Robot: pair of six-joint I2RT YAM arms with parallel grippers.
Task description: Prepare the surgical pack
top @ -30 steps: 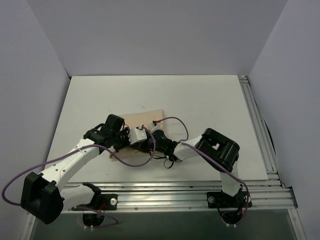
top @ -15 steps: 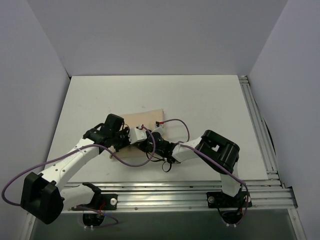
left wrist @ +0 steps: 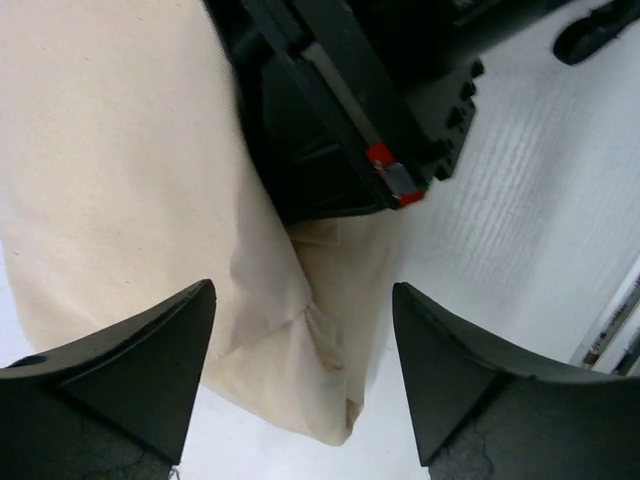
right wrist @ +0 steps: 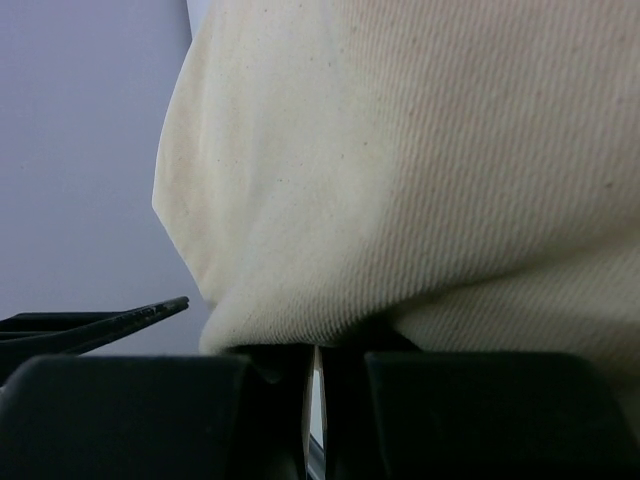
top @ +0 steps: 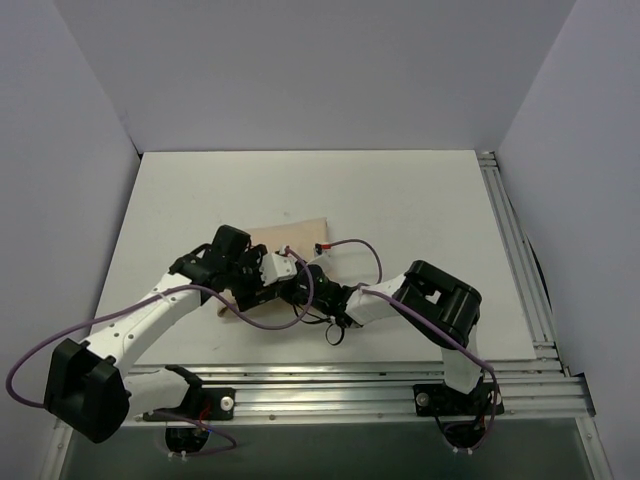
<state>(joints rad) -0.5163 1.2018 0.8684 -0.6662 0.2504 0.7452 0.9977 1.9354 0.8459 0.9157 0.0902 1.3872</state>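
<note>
The surgical pack (top: 292,236) is a folded tan cloth bundle at the middle of the white table; its contents are hidden. Both grippers meet over its near edge. My left gripper (top: 262,290) hovers open above the bundle's folded near corner (left wrist: 330,390), and its fingers (left wrist: 150,350) straddle that corner without touching it. My right gripper (top: 306,283) is shut, its black body (left wrist: 340,120) resting on the cloth. In the right wrist view the cloth (right wrist: 420,150) bulges right against the closed gripper (right wrist: 315,385), and I see no cloth between the fingers.
Purple cables (top: 347,243) loop over the bundle between the arms. Aluminium rails run along the near edge (top: 350,375) and the right side (top: 515,250) of the table. Pale walls close in the left, back and right.
My left gripper has gone from shut to open and has shifted slightly to the right over the bundle's corner. The right arm has crept a little to the right.
</note>
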